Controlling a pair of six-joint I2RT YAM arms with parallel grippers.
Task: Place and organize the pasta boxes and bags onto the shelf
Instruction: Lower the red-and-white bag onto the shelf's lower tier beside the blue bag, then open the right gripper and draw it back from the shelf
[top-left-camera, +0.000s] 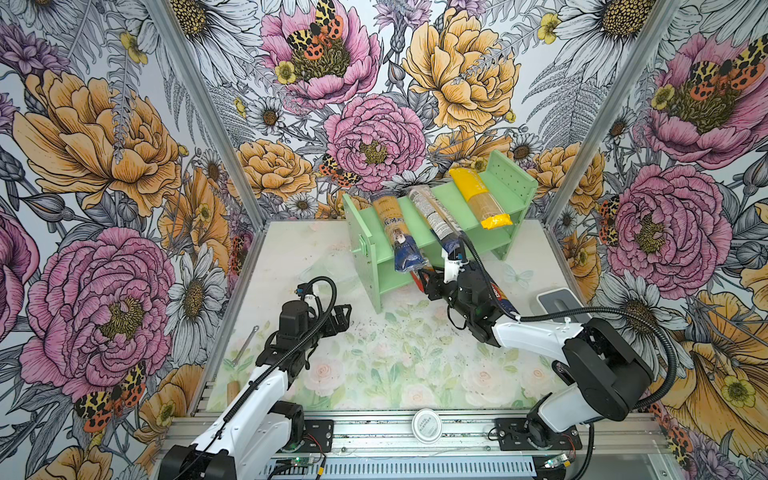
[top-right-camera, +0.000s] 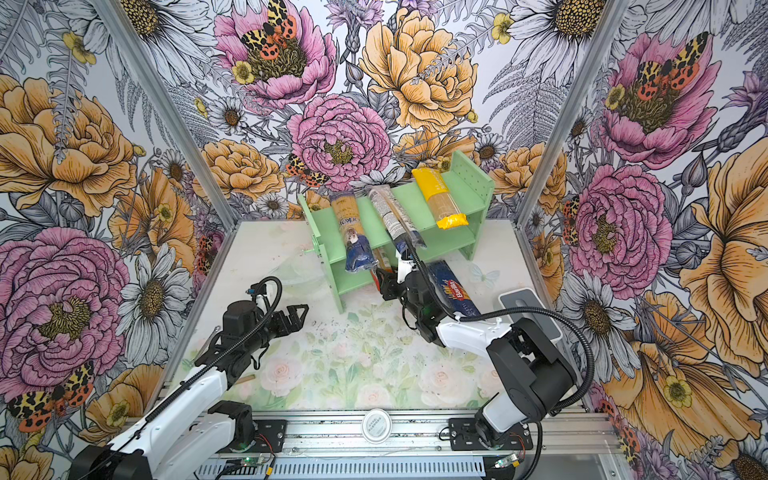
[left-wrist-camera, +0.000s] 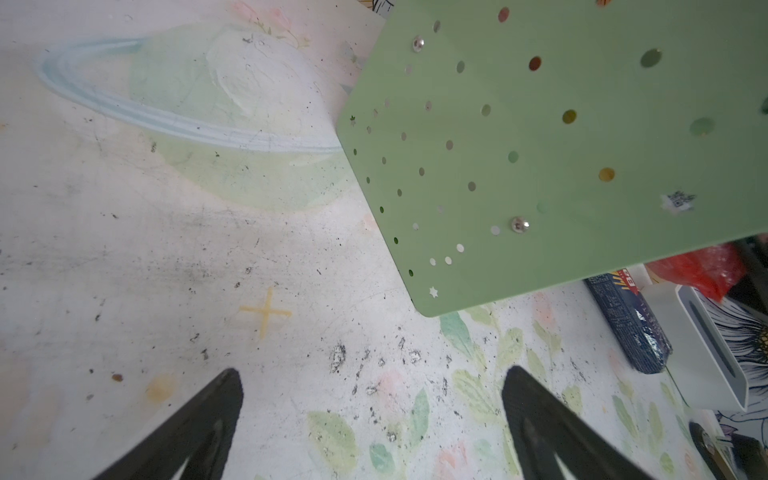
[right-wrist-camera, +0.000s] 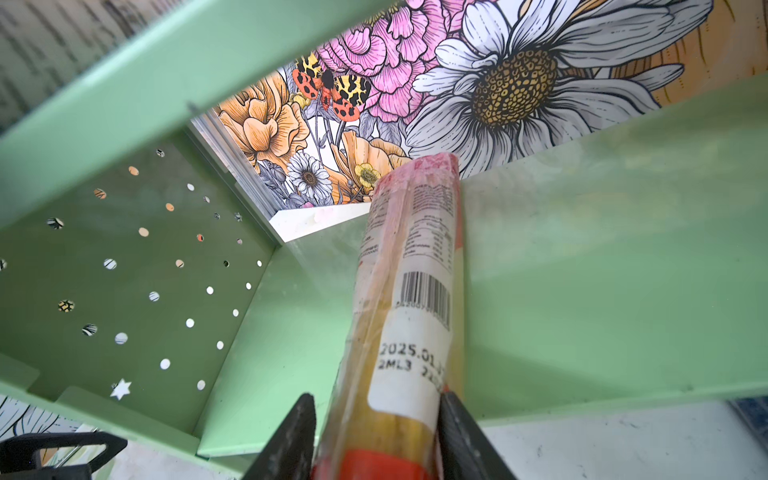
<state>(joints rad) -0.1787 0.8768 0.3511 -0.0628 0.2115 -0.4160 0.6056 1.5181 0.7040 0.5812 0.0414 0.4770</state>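
Partly on shelf (right-wrist-camera: 602, 249) lower tier: red pack (right-wrist-camera: 411, 291); right end effector (right-wrist-camera: 376, 401) flanking.

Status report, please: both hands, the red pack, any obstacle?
Left hand open, empty, over table. Right hand open, astride red pack on shelf lower tier. Middle top pack overhangs above right hand; blue pack on table.

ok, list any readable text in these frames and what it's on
"Barilla": dark blue box.
"2025.01." and "2ML3": red pack, white label.
Its barcode digits, fine print: blurred.
Clear pack with big lettering: cut off, unreadable.
Clear pack with fine print: too small.
Yellow pack, round white disc: too small.
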